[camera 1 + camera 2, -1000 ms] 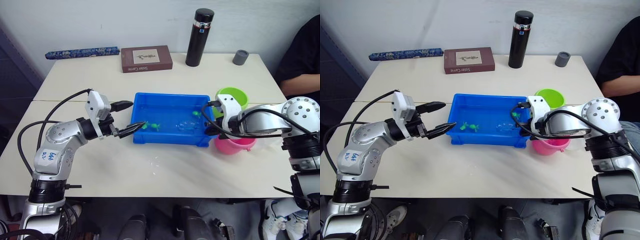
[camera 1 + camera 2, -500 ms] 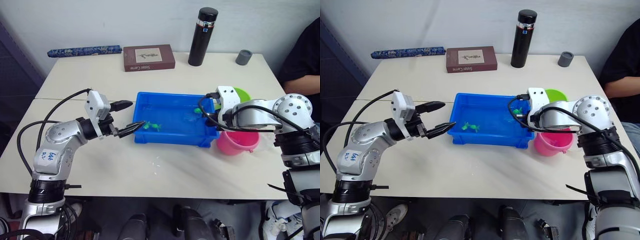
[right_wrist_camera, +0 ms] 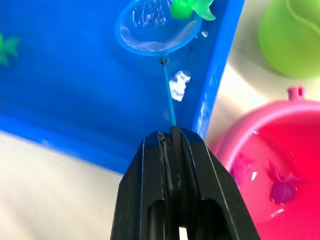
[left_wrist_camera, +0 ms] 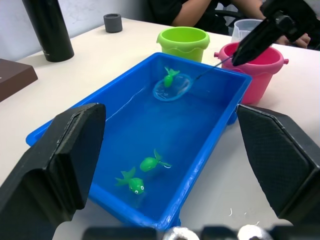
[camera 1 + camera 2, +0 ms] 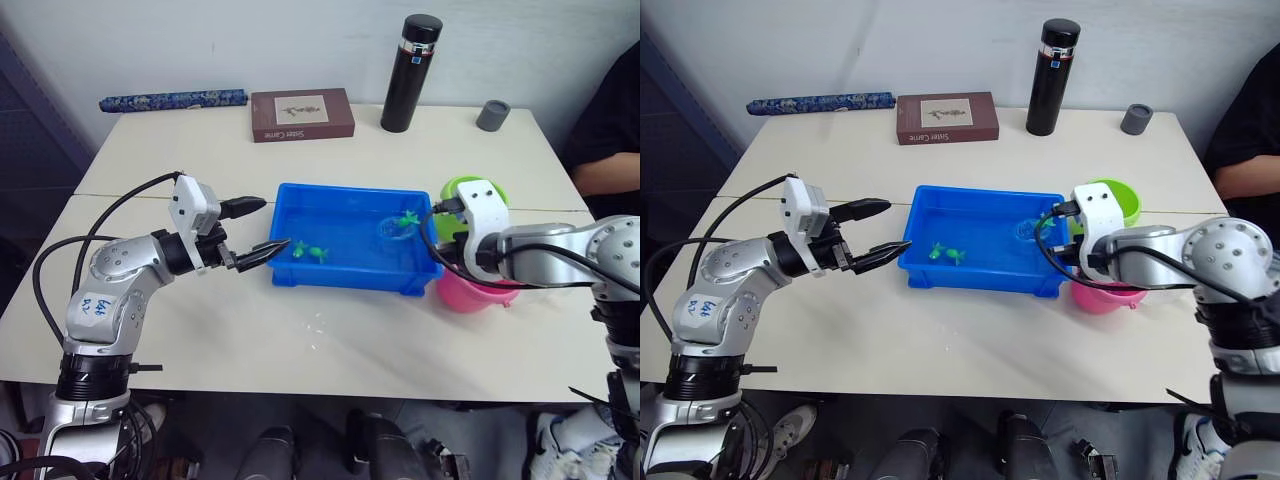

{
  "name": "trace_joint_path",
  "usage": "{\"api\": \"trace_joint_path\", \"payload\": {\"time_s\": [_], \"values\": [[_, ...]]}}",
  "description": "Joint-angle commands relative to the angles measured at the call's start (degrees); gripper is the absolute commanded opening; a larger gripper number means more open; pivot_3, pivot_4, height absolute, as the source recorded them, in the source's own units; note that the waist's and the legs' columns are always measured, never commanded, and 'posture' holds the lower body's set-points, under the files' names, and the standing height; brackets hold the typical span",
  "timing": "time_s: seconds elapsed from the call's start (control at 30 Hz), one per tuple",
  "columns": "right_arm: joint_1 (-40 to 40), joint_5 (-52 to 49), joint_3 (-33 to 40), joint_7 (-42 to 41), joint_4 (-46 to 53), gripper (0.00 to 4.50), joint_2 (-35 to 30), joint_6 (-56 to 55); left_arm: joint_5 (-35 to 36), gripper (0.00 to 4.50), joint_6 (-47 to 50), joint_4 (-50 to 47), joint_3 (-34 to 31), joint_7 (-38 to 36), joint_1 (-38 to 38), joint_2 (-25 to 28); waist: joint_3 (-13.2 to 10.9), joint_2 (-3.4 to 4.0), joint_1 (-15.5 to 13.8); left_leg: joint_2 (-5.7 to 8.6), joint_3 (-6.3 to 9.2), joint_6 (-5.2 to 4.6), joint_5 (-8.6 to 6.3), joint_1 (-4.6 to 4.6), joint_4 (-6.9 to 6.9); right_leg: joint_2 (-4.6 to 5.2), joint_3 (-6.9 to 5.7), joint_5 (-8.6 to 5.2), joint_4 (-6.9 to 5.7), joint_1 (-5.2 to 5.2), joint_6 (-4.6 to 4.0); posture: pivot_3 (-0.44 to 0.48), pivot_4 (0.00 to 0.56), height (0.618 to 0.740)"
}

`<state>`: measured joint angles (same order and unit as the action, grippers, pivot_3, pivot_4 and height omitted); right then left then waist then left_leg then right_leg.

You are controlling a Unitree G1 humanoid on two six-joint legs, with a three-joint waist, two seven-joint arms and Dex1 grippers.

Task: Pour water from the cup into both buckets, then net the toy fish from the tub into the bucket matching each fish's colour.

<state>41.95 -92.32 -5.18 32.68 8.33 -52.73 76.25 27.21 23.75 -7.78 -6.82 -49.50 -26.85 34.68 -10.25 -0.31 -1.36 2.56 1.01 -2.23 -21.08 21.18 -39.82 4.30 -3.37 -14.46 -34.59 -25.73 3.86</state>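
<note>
- The blue tub (image 5: 350, 235) sits mid-counter (image 5: 300, 340), holding water and green toy fish.
- The right pincer (image 3: 172, 137) is clenched on the net's thin handle (image 3: 168, 97); the net (image 4: 172, 88) hangs over the tub's far right part with a green fish (image 4: 169, 77) at its rim.
- Two more green fish (image 4: 152, 162) (image 4: 131, 183) lie at the tub's near left.
- The left pincer (image 5: 255, 232) is released, fingers spread, just beside the tub's left wall.
- The pink bucket (image 4: 260, 70) stands just right of the tub, with pink fish (image 3: 282, 187) inside; the green bucket (image 4: 182, 42) stands beyond it.
- The clear cup (image 4: 245, 30) is right of the pink bucket.
- At the far edge: a black flask (image 5: 409, 72), small grey cup (image 5: 492, 114), brown book (image 5: 302, 114) and a blue patterned roll (image 5: 172, 99).
- A person's dark sleeve (image 5: 610, 110) shows at far right.
</note>
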Motion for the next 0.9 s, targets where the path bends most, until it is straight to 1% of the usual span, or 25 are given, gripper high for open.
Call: {"api": "trace_joint_path", "payload": {"time_s": [0.03, 0.23, 0.33, 0.43, 0.67, 0.77, 0.9], "values": [[-2.6, 6.9, 4.0, -12.4, 5.4, 0.00, -2.4, -2.5, 1.2, 4.47, -0.7, 0.2, -1.7, -1.4, -1.1, 1.3, 0.0, 0.00, 0.0, 0.00, 0.00, 0.00, 0.00, 0.00, 0.00, 0.00, 0.00, 0.00, 0.00, 0.00, 0.00, 0.000, 0.150, 0.739], [-10.3, 20.0, 6.8, -30.3, 9.3, 0.00, -4.2, -9.3, 0.7, 4.47, -1.5, 2.6, -1.4, -3.4, -3.0, 2.5, 0.0, 0.00, -0.1, 0.01, 0.00, -0.03, -0.02, 0.00, -0.01, -0.01, 0.01, 0.01, 0.00, 0.00, 0.01, 0.000, 0.150, 0.739], [-14.0, 24.5, 9.0, -36.9, 10.8, 0.00, -4.2, -12.9, 0.6, 4.47, -2.0, 3.8, -1.1, -4.4, -4.0, 2.6, 0.0, 0.00, -0.1, 0.02, 0.00, -0.03, -0.02, -0.01, 0.00, -0.01, 0.01, 0.01, 0.00, 0.01, 0.01, 0.000, 0.150, 0.739], [-17.1, 27.4, 12.5, -41.7, 10.8, 0.00, -3.4, -16.1, 0.3, 4.47, -2.5, 5.6, -0.4, -5.6, -5.8, 2.6, 0.0, 0.00, -0.2, 0.03, 0.00, -0.03, -0.02, -0.01, -0.02, -0.01, 0.00, 0.02, 0.00, 0.01, 0.03, 0.000, 0.150, 0.739], [-18.4, 31.9, 19.5, -45.7, 8.9, 0.00, -2.5, -18.5, -0.4, 4.47, -3.8, 9.0, 1.1, -8.2, -9.8, 2.0, 0.0, 0.00, -0.2, 0.05, 0.00, -0.03, -0.02, -0.02, -0.11, -0.01, 0.00, 0.03, -0.06, 0.02, 0.05, 0.000, 0.150, 0.739], [-18.5, 35.9, 22.7, -47.3, 4.9, 0.00, -3.9, -19.8, -0.7, 4.47, -4.0, 10.2, 1.9, -8.8, -11.8, 1.5, 0.0, 0.00, -0.2, 0.06, 0.00, -0.02, -0.02, -0.04, -0.13, -0.01, 0.00, 0.03, -0.08, 0.03, 0.05, 0.000, 0.150, 0.739], [-17.9, 39.1, 25.0, -48.9, 1.7, 0.00, -4.0, -20.2, -0.9, 4.47, -4.6, 11.1, 2.0, -9.2, -12.0, 1.6, 0.0, 0.00, -0.2, 0.09, 0.00, -0.02, -0.02, -0.02, -0.14, 0.01, 0.01, 0.04, -0.09, 0.03, 0.07, 0.000, 0.150, 0.739]]}}
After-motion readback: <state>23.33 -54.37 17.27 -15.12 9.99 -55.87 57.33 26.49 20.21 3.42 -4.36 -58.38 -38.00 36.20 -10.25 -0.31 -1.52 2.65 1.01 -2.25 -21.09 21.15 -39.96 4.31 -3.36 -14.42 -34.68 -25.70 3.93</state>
